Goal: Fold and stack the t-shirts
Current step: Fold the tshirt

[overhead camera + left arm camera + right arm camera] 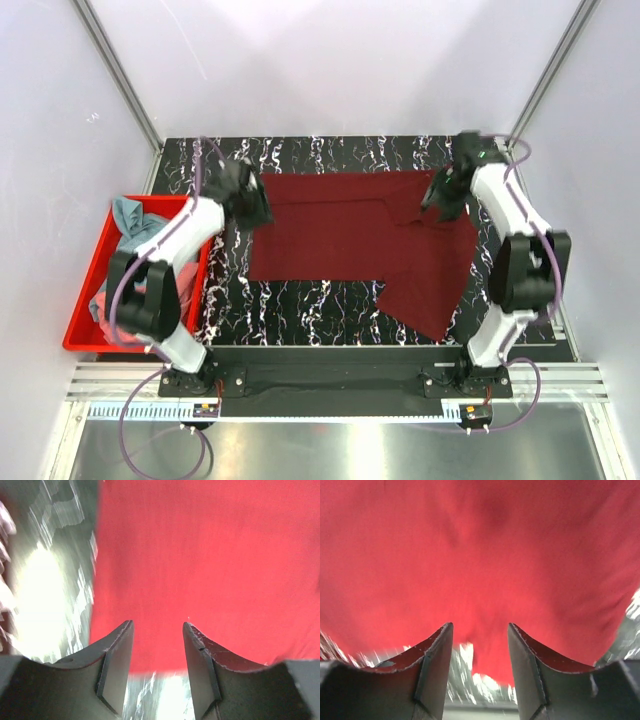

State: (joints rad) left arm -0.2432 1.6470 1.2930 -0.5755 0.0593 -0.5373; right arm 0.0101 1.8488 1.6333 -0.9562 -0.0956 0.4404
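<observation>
Black marbled tabletop [320,305] carries the maroon t-shirt [340,235], spread flat beneath and just ahead of both grippers, while the teal t-shirt [130,218] sits in the red bin [80,320] on the outer side of my left gripper [250,203]. That one and my right gripper [440,205] each hang over its own side of the cloth, jaws parted with nothing between them. I judge I should lower both together, pinch the cloth edge squarely, and lift evenly so the fold doesn't skew.

soft matt cloth maroon t-shirt [350,235], glossy black marbled table [300,300], smooth red plastic bin [80,335]
</observation>
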